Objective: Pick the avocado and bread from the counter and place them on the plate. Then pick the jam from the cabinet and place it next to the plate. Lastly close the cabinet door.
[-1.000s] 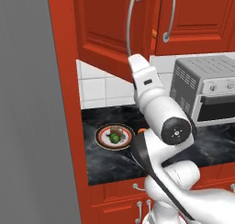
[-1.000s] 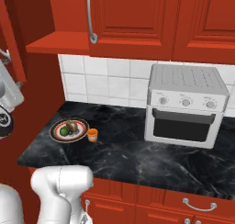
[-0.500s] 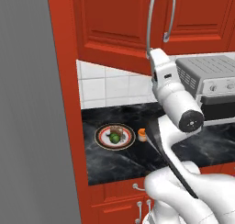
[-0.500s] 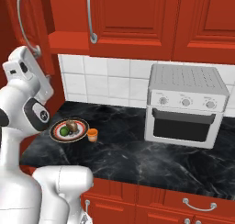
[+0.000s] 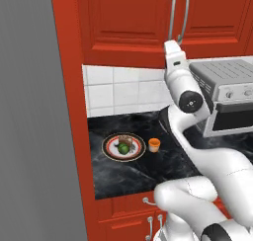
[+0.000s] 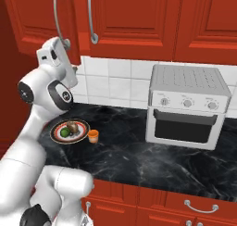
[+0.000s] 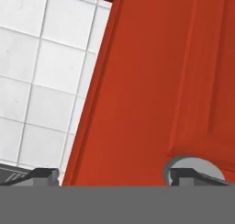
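The plate (image 5: 109,147) (image 6: 81,131) rests on the black counter (image 5: 148,171) (image 6: 139,151). On it lie the green avocado (image 5: 123,148) (image 6: 64,133) and the brown bread (image 5: 127,140) (image 6: 71,126). Just right of the plate stands the orange jam (image 5: 154,144) (image 6: 93,135). My gripper (image 7: 112,177) (image 6: 66,48) is raised at the lower corner of the red cabinet door (image 7: 160,81) (image 5: 128,22) (image 6: 34,16). It is open, its fingertips (image 7: 43,174) set either side of the door's edge, close to the silver handle (image 5: 173,13) (image 6: 58,12).
A silver toaster oven (image 5: 227,101) (image 6: 190,107) sits on the counter to the right. White tiles (image 7: 36,81) (image 6: 115,81) back the counter. A grey wall (image 5: 29,136) stands at the left. Red drawers (image 6: 185,206) run below the counter.
The arm has swung to the right with the cabinet door, which has turned from standing open to almost flush beside its neighbour.
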